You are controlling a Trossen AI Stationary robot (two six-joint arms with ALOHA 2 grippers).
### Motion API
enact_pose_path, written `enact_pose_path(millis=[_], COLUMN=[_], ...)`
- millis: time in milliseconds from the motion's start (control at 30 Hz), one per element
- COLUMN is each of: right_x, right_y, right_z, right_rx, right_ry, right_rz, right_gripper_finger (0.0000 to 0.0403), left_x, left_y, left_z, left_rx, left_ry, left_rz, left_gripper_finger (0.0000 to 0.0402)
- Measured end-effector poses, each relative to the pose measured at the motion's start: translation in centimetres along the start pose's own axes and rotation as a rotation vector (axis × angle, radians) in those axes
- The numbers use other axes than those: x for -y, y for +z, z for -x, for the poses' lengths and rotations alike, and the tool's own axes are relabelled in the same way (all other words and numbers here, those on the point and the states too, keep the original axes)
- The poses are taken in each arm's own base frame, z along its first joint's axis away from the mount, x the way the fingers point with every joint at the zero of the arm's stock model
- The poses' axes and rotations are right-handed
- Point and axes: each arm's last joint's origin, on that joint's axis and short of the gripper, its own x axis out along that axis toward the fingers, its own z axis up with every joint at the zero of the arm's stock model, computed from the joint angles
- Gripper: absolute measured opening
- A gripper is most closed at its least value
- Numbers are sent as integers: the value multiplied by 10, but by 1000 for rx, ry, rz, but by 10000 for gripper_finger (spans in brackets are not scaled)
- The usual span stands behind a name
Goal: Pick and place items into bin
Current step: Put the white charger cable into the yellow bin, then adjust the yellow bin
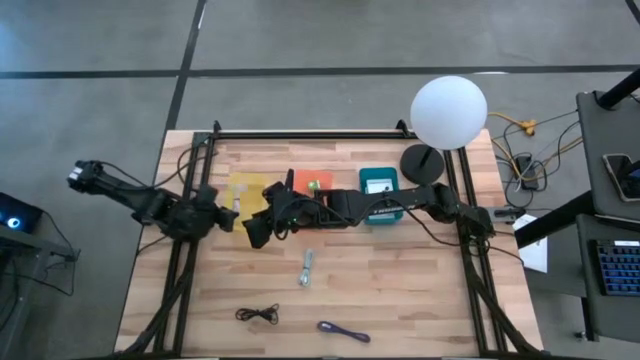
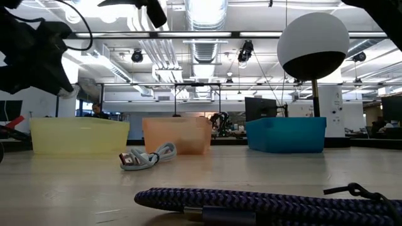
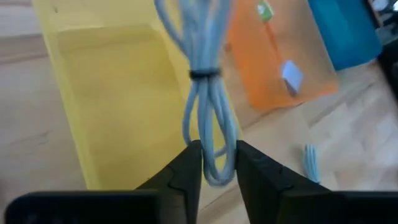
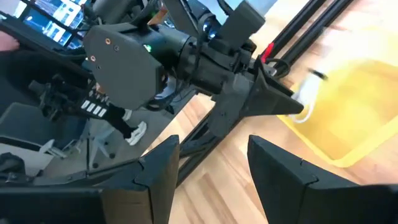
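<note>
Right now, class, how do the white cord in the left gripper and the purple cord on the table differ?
The white cord hangs bundled between the left gripper's fingers over the yellow bin; the purple cord lies stretched flat on the table, untouched, far from the bins. Both are still outside any bin.

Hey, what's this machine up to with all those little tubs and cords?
It is sorting small things into tubs. The left gripper holds a bundled white cord over the yellow bin; its jaws look to be loosening, so a drop seems near. The right gripper hovers close by with open jaws and nothing in them. A grey cord bundle, a black cord and a purple cord lie on the table.
</note>
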Motion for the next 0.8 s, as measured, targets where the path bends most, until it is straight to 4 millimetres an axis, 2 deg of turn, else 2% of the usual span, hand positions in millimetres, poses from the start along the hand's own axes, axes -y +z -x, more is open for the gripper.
enact_pose_path(millis=[267,367,467,600,700,800], right_x=[0,-2,-2,11,14,10], right_y=[-1,-11,-41,-92,-117,-136], right_z=[0,2,11,35,45,49], right_rx=[-8,-122,-346,-668,-781,-778], right_ry=[4,28,-18,-236,-278,-255], right_rz=[-1,41,163,402,596,765], right_gripper_finger=[178,178,178,178,178,178], left_x=[2,9,27,58,82,96], left_y=[2,6,11,13,6,-9], left_z=[-4,2,9,12,7,3], left_rx=[-32,-36,-33,-37,-60,-182], left_ry=[45,3,-137,-331,-436,-493], left_rz=[-42,-56,-123,-314,-559,-796], left_gripper_finger=[122,125,125,125,125,125])
